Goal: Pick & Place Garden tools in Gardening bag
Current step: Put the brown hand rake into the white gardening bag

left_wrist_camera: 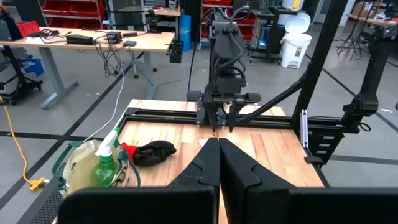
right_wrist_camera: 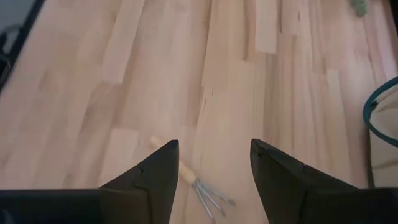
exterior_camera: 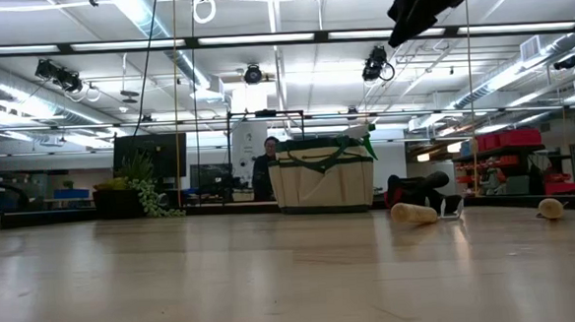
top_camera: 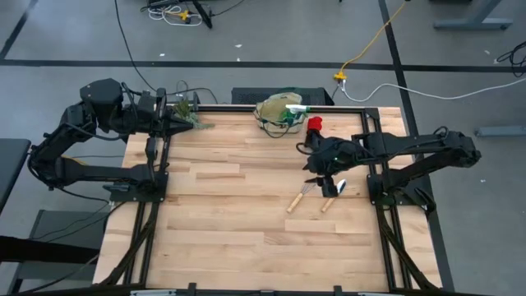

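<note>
Garden tools are spread over the wooden table (top_camera: 246, 222): the rake (top_camera: 299, 197) and the trowel (top_camera: 333, 196) lie side by side near the right edge, and the red-and-black glove (top_camera: 314, 125) lies just beside the bag (top_camera: 275, 108). A green bottle (top_camera: 289, 108) sits inside the bag at the far edge. The right gripper (right_wrist_camera: 213, 163) is held open above the rake, empty. The left gripper (left_wrist_camera: 219, 149) is closed at the far left corner.
</note>
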`<state>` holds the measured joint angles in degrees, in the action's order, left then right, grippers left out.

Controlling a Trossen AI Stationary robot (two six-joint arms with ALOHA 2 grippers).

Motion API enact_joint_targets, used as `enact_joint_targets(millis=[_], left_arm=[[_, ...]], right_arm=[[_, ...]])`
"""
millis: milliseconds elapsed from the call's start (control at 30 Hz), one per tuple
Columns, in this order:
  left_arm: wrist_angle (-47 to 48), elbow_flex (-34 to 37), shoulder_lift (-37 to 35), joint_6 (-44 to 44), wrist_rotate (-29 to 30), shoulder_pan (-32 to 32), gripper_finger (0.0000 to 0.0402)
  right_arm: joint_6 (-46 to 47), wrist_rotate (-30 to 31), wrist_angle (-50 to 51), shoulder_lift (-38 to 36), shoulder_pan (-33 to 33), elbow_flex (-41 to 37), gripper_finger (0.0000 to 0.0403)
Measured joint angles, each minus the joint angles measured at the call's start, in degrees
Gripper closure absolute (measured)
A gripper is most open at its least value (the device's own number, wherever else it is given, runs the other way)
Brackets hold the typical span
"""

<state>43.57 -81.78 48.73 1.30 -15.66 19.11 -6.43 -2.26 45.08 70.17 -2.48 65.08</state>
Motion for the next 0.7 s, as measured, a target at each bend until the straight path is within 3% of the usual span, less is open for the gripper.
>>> enact_joint_targets(millis=[500,700], left_arm=[[0.0,0.0,0.0,-0.1,0.0,0.0,0.0399],[0.1,0.0,0.0,-0.1,0.5,0.0,0.0399]], right_arm=[[-2.3,-0.2,0.6,2.8,0.0,0.0,0.0204],[-2.6,-0.2,0.0,4.2,0.0,0.0,0.0183]])
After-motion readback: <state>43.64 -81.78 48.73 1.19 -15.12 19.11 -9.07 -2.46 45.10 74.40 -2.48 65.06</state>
